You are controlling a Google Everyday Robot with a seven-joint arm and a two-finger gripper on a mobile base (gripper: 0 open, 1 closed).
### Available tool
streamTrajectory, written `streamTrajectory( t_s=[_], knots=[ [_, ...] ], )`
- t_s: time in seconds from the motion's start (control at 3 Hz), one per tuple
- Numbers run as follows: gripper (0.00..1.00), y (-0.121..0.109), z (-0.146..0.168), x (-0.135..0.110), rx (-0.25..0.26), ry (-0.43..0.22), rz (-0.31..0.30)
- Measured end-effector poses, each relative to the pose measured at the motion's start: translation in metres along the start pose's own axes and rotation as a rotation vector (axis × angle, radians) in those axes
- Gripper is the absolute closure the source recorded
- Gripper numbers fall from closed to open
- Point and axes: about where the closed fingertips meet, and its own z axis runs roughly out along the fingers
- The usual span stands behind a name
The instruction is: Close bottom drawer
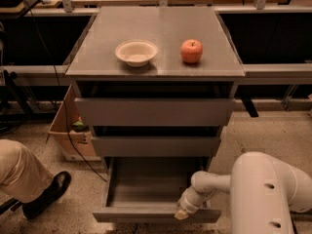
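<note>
No text, label, brand, number or sign is legible. Surfaces checked: cabinet top (pixel 161 28), bowl (pixel 136 52), apple (pixel 191 50), cardboard box (pixel 68 130) at left, white arm casing (pixel 263 189). None carries a readable marking. The gripper (pixel 183 211) is near right, at the front edge of the open bottom drawer (pixel 141 214).

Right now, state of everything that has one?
bottom drawer: pulled out, tray empty
middle drawer: in or nearly in
top drawer: in or nearly in
bowl: upright, empty
apple: whole, stem up
claw: at bottom drawer's front edge, right end
</note>
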Motion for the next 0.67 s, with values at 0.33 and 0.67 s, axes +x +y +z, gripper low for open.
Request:
streamTrajectory(
  t_s=[0.33,0.67],
  knots=[
    [0.96,-0.008,-0.003,-0.012,0.019,-0.002,-0.019],
    [0.97,-0.017,-0.007,-0.026,0.041,-0.001,-0.047]
  ],
)
